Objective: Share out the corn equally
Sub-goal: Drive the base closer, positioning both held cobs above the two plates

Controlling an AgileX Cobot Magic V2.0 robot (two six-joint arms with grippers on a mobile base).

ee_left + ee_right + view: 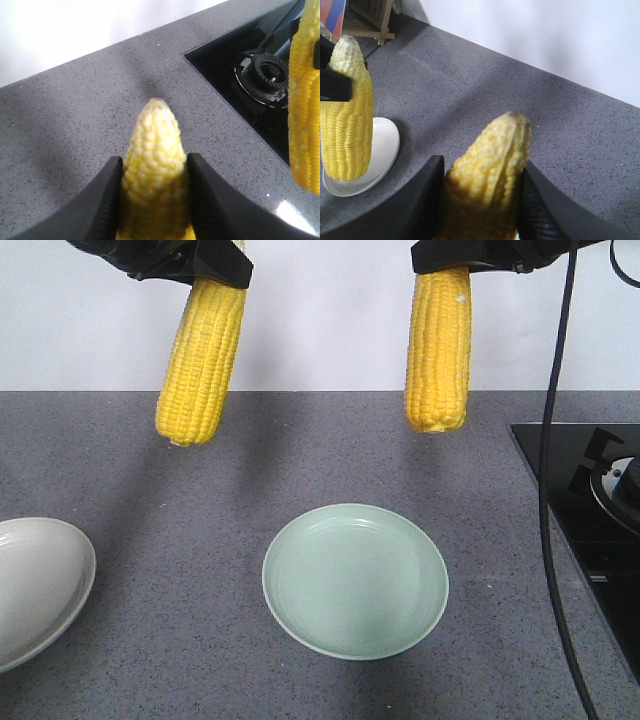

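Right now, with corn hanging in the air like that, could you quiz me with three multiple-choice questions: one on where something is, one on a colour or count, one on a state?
1. Where is the green plate?
A. centre of the counter
B. on the stove
C. under the white plate

2. How many cobs are in view?
A. one
B. two
C. four

3. What state are the plates in?
A. both empty
B. both holding corn
C. stacked

Answers:
1 A: it sits mid-counter, left of the stove.
2 B: the left cob and the right cob, each held up by black fingers.
3 A: the green plate and the white plate are bare.
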